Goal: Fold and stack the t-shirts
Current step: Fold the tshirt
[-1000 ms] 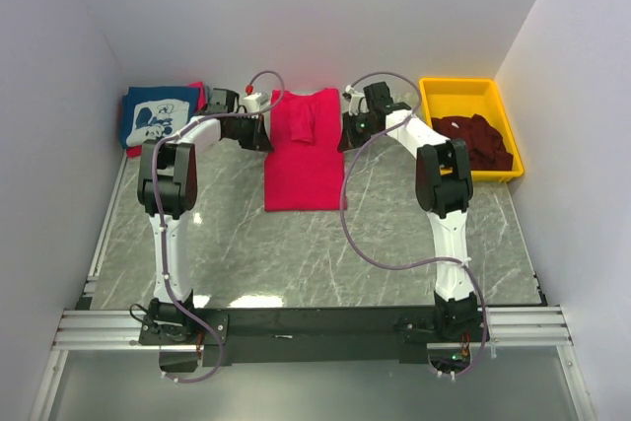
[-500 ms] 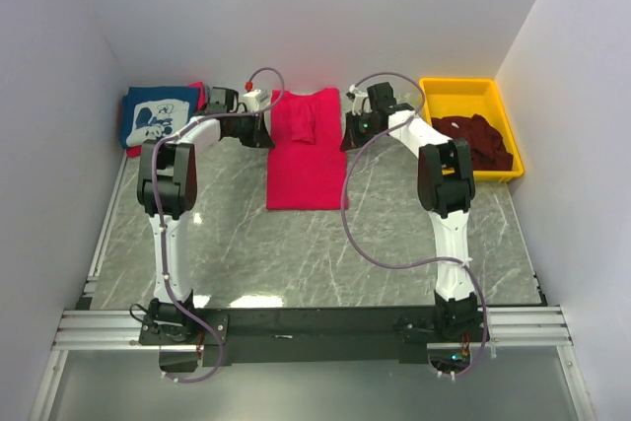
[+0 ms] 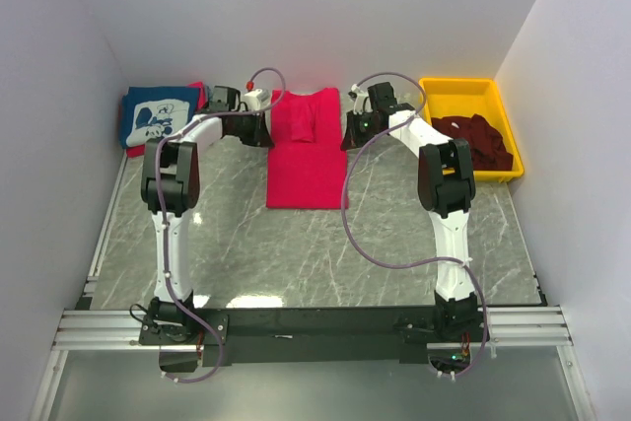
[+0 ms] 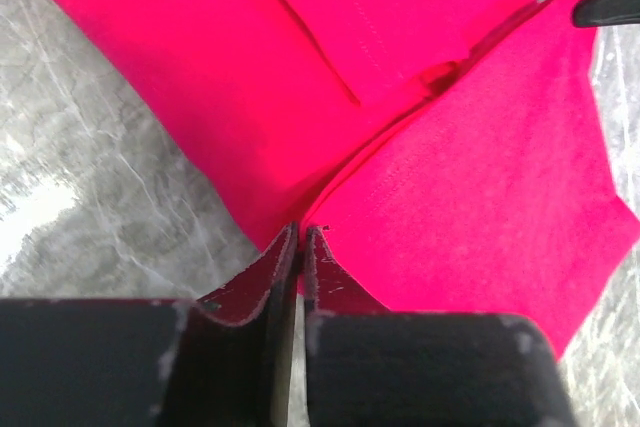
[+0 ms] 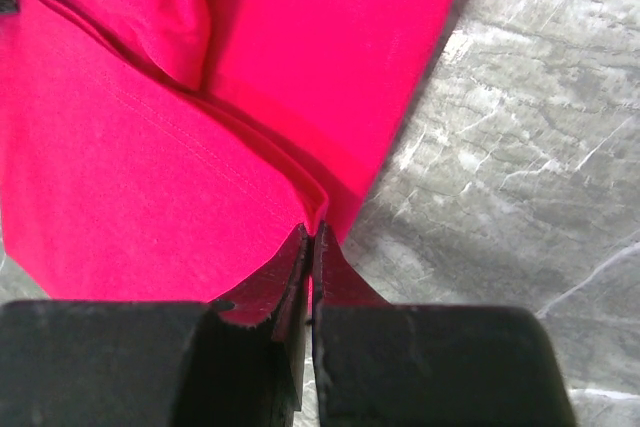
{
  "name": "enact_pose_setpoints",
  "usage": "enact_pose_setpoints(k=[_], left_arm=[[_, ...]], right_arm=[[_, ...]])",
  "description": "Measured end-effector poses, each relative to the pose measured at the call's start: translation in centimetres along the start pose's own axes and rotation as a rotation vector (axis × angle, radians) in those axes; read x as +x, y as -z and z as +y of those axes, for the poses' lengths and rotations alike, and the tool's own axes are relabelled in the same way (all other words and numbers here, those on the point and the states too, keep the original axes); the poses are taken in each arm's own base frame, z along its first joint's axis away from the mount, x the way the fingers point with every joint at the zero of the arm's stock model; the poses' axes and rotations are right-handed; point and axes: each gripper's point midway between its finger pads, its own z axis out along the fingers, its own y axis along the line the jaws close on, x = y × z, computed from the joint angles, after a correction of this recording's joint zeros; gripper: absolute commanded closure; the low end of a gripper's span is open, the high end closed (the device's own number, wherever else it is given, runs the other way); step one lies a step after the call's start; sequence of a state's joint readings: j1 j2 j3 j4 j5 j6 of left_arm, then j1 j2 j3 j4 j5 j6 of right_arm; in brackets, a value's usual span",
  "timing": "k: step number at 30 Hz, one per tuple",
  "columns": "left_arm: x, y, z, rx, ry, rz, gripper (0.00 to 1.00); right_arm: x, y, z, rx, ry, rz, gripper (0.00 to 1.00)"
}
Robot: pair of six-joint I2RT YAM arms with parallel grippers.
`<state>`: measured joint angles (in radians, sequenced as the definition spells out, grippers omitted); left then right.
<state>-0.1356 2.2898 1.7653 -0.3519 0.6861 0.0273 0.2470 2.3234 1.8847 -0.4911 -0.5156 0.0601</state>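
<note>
Red t-shirt (image 3: 306, 165) was pinched, half-folded, by the closed left end effector (image 4: 301, 237) and right end effector (image 5: 310, 235) (maroon t-shirts (image 3: 480, 141) not yet folded).

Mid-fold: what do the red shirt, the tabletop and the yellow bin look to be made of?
The red t-shirt: soft matte knit cloth, probably cotton; fine weave, stitched hems and creases show. The table: grey marble-patterned slab, glossy with glare; stone or laminate, can't tell. The yellow bin: rigid plastic, judging by its moulded rim.
</note>
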Motion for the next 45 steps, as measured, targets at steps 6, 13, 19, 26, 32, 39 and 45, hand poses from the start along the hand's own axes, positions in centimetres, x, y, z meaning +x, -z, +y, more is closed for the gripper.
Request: enact_pose_setpoints(k=[6, 13, 19, 26, 32, 39, 45], left_arm=[[0.7, -0.7, 0.9, -0.021, 0.013, 0.027, 0.59], [1.2, 0.2, 1.0, -0.033, 0.038, 0.028, 0.41], [3.3, 6.2, -0.9, -0.028, 0.065, 0.004, 0.44], [5.7, 12.9, -7.4, 0.031, -0.23, -0.039, 0.46], [13.6, 11.1, -11.3, 0.109, -0.486, 0.085, 0.46], [16.2, 8.5, -12.8, 0.122, -0.701, 0.143, 0.45], [14.6, 7.5, -12.5, 0.077, -0.865, 0.108, 0.47]], right_arm=[[-0.1, -0.4, -0.2, 0.003, -0.018, -0.001, 0.72], [-0.9, 0.1, -0.4, 0.009, -0.005, -0.009, 0.45], [-0.8, 3.6, 1.4, -0.059, 0.067, 0.034, 0.49], [6.2, 10.4, 6.7, -0.18, 0.049, 0.134, 0.55], [12.6, 9.6, 7.6, -0.201, -0.075, 0.254, 0.56], [14.6, 6.7, 6.2, -0.181, -0.198, 0.308, 0.54], [14.9, 5.7, 6.1, -0.175, -0.261, 0.306, 0.53]])
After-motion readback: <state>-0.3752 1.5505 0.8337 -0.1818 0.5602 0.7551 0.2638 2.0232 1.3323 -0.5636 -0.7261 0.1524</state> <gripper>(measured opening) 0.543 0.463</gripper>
